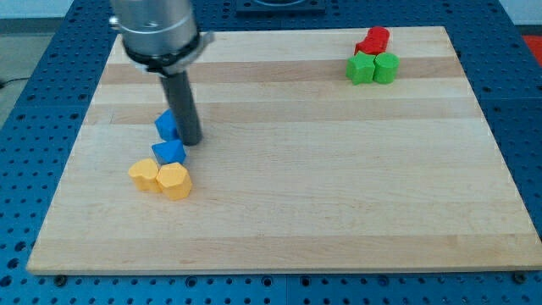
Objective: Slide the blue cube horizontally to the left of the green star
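The blue cube (166, 125) lies at the view's left of the wooden board (322, 195). My tip (192, 141) rests on the board, touching the cube's right side, and the rod hides part of the cube. The green star (361, 69) lies far away at the view's top right. It is higher in the view than the cube.
A second blue block (168, 152), wedge-like, lies just below the cube. Two yellow blocks (144, 174) (174, 180) lie together below that. A green block (386, 68) touches the star's right side. Red blocks (373, 40) lie just above the two green blocks.
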You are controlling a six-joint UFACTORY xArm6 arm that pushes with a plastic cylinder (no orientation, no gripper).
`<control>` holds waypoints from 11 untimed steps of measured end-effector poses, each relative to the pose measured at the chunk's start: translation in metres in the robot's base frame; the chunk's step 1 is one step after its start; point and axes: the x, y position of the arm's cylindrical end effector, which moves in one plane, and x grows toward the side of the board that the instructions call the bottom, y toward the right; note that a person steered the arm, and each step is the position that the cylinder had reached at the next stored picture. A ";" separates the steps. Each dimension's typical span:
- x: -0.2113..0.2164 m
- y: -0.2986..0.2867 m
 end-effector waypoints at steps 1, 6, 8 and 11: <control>0.005 -0.051; -0.080 0.095; -0.071 0.164; -0.109 0.178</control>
